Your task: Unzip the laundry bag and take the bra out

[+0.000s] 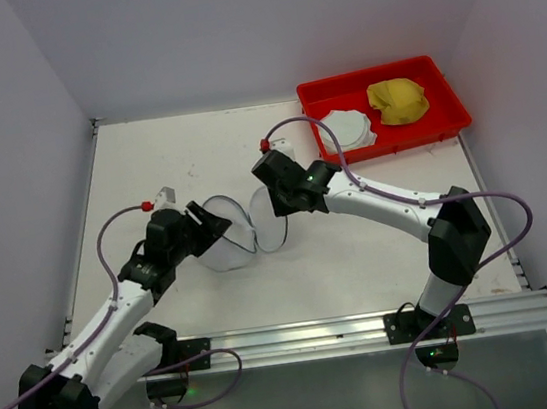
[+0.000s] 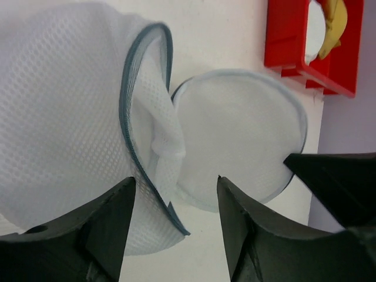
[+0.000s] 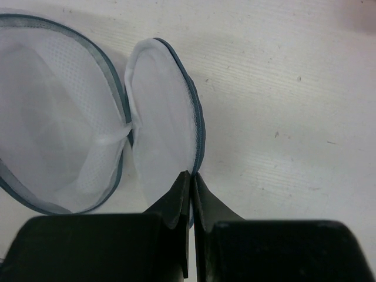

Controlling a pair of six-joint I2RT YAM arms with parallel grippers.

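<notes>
Laundry bag of translucent white mesh, its two round halves edged by a blue-grey zipper band, lies unzipped and splayed open on the pale counter, midway between the arms. The right gripper is pressed together, pinching the rim of the right half. The left gripper is spread, its fingers straddling the left half's edge. Well apart, the whitish floppy bra lies in a red rectangular tray beside a crumpled yellow cloth.
</notes>
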